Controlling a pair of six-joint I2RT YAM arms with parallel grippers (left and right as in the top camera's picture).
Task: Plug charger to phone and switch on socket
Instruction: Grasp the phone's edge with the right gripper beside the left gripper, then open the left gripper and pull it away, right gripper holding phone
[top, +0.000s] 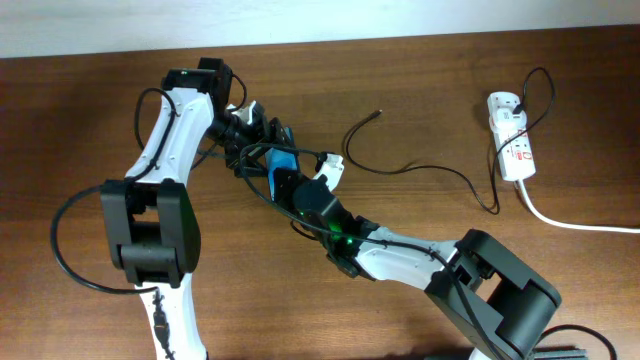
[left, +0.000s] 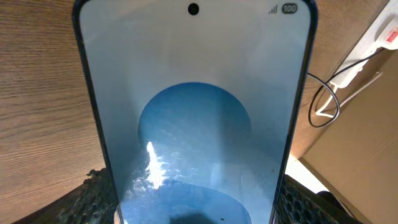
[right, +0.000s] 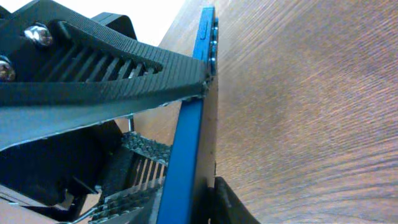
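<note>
Chiefly a twist risk: both my grippers share one phone (top: 283, 163), and uneven pull between arms could wrench it loose or drop it. Left gripper (top: 258, 138) closed wide on its long edges, screen to my camera. Right gripper (top: 297, 183) clamped across its faces. Charger (top: 420, 168) lies loose on the table (top: 100, 100), tip well apart; socket (top: 510, 148) beyond that.

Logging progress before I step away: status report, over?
Left gripper and right gripper both shut on phone. Charger loose on table, tip unplugged. Socket far from both arms. Nothing in the way.
</note>
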